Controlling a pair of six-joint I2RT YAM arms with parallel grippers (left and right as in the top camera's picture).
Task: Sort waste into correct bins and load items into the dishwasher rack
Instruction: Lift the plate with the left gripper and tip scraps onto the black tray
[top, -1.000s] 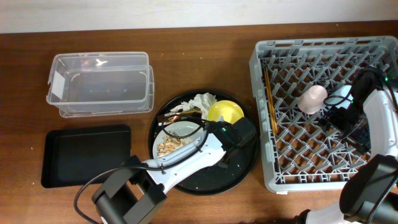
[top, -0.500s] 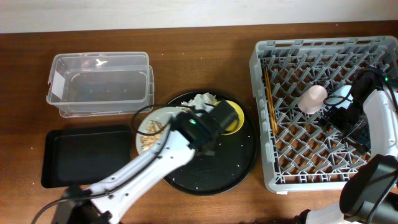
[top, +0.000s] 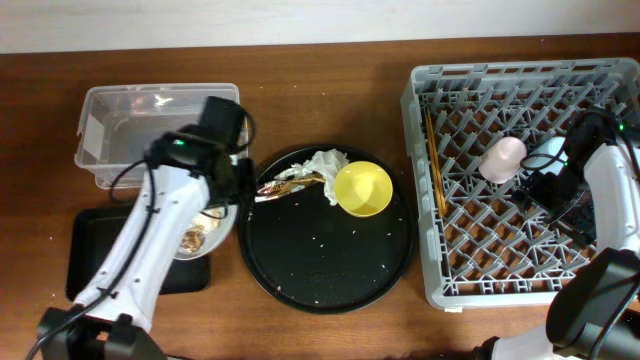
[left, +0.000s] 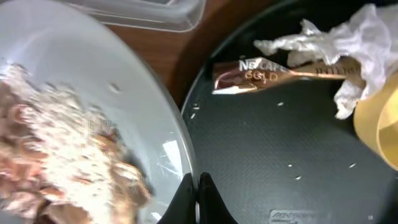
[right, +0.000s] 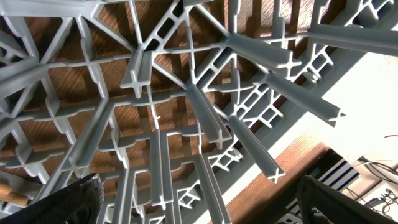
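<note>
Brown tabletop (top: 320, 90) is carrying the flat black tray (top: 110, 255), over whose edge the left gripper (left: 198, 190) is clamping the scrap-laden plate (left: 124, 81), clear box (top: 160, 92) just behind. Inside the rack (top: 460, 250), the right gripper (right: 205, 199) is gaping beside the pink cup (top: 502, 158)

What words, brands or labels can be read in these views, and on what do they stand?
"NE..AFE GOLD": on the brown-and-gold wrapper, left wrist view; the middle letters are lost in a crease.
Embossed mark on the round black tray, at the bottom edge: too blurred to read.
White sticker on the clear box: no legible text.
</note>
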